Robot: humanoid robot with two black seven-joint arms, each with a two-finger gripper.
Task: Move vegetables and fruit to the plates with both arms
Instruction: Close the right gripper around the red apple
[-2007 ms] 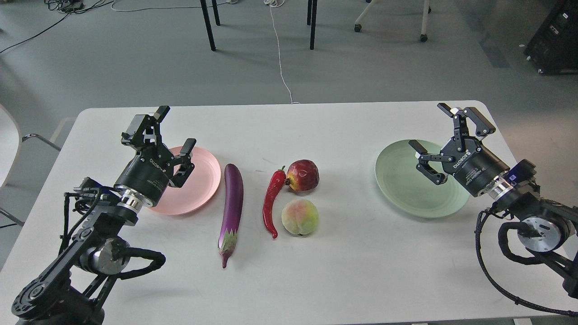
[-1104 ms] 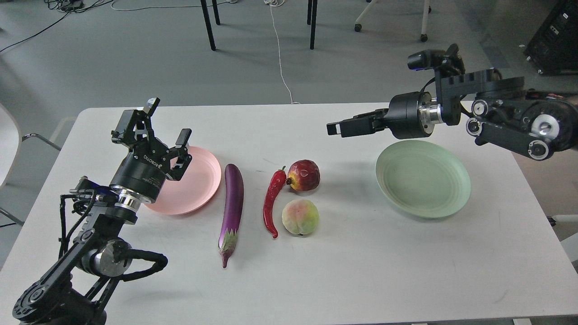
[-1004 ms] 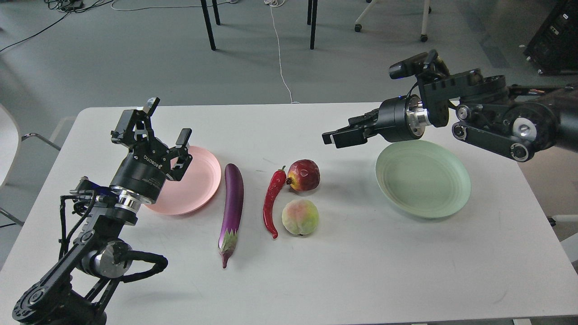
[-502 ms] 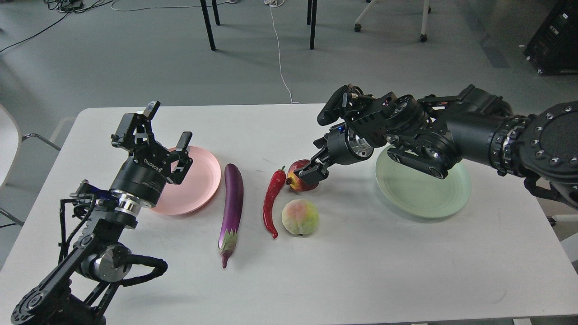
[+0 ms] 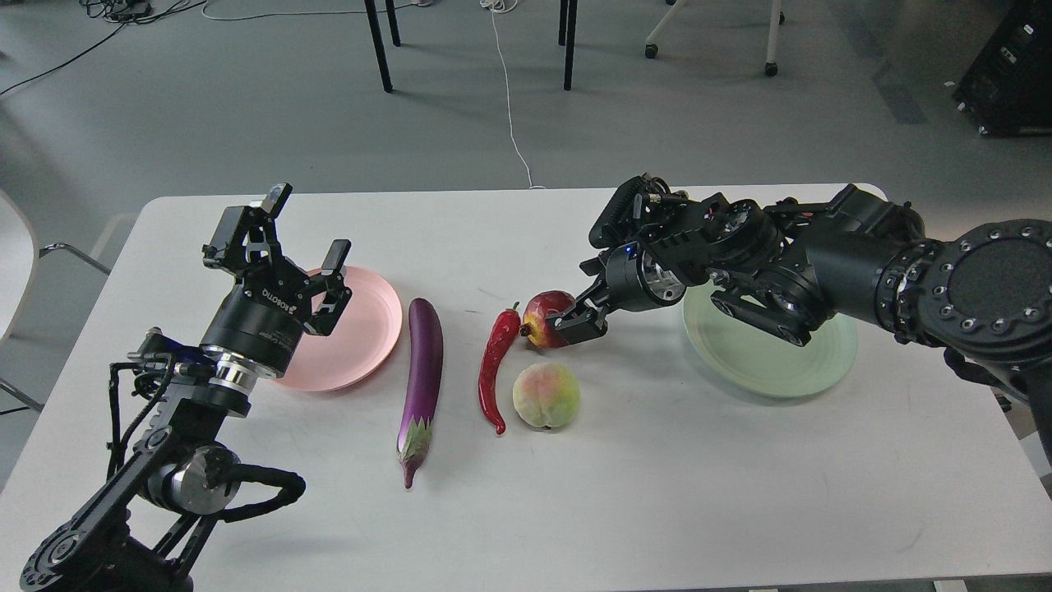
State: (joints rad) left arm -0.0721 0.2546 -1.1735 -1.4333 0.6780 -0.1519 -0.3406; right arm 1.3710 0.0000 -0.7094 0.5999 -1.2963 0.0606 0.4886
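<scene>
While your left gripper [image 5: 283, 238] hangs with its fingers spread over the far edge of the pink plate [image 5: 362, 345] at centre left of the frame, much as it did two seconds ago, your right arm is what has changed: from a raised pose over the mint green plate [image 5: 764, 362] at the right it has swung across and dropped, and the right gripper [image 5: 571, 322] now sits low against the right side of the dark red fruit [image 5: 544, 312] in the middle of the frame. From this angle you cannot tell whether its fingers have clenched on the fruit or are still open. The fruit rests on the white table [image 5: 657, 493] where it was, touching the stem end of the red chili pepper [image 5: 496, 362]. Just below it lies the peach [image 5: 546, 395], and to the left the eggplant [image 5: 422, 370] lies lengthwise beside the pink plate. Nothing has reached either plate, so the task is at its first pick. Judging by this, the next step is to make sure of a firm closure, then a straight lift, since the chili and peach sit close enough to be nudged.
</scene>
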